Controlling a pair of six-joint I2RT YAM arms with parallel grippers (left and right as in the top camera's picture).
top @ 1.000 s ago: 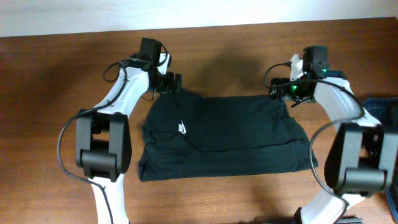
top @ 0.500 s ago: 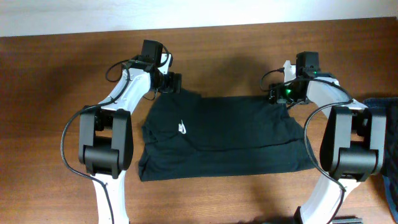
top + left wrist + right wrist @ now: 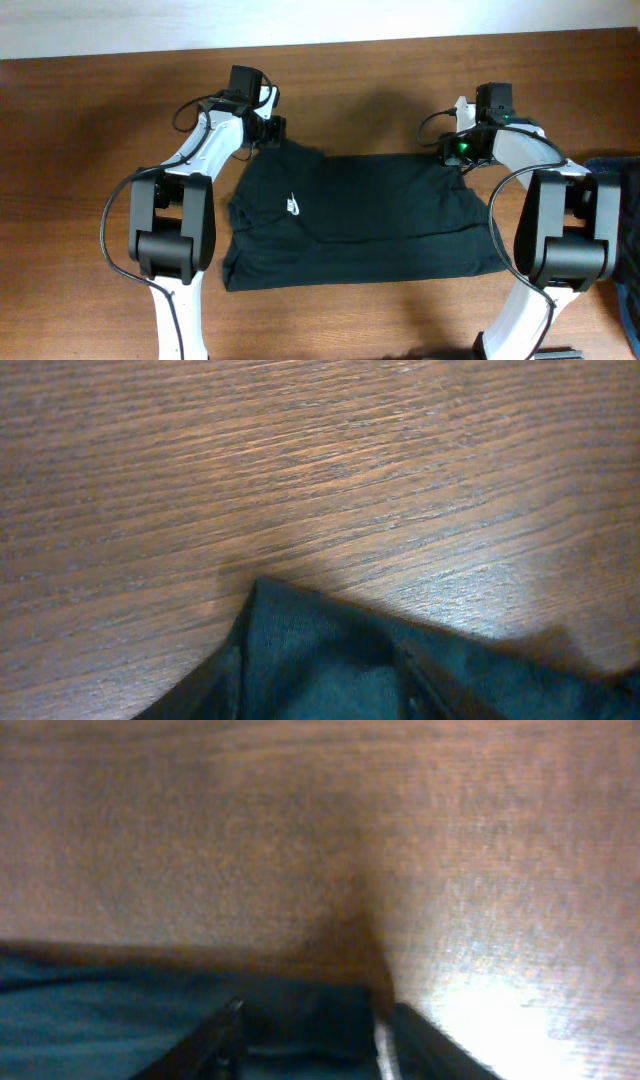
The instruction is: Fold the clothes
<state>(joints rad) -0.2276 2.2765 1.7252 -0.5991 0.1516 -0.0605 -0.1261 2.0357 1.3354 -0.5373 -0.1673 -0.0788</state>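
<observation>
The clothes (image 3: 360,215), a black T-shirt with a small white logo (image 3: 293,206), lie flat across the table's middle. My left gripper (image 3: 278,130) sits low at the shirt's far left corner. In the left wrist view the cloth corner (image 3: 300,630) lies between the two dark fingers (image 3: 225,680) of that gripper (image 3: 320,690), jaws part-way in with a gap showing. My right gripper (image 3: 447,150) is at the far right corner. The right wrist view shows that gripper (image 3: 315,1040) with its fingers (image 3: 215,1040) either side of dark fabric (image 3: 300,1005), still apart.
A blue bin stands at the right edge of the wooden table (image 3: 90,150). A pale wall strip (image 3: 100,25) borders the far side. Both arms' bases stand at the near edge, flanking the shirt.
Both grippers' jaws have narrowed around the shirt's far corners. The right gripper shifted slightly left and settled at its corner; the left one barely moved.
</observation>
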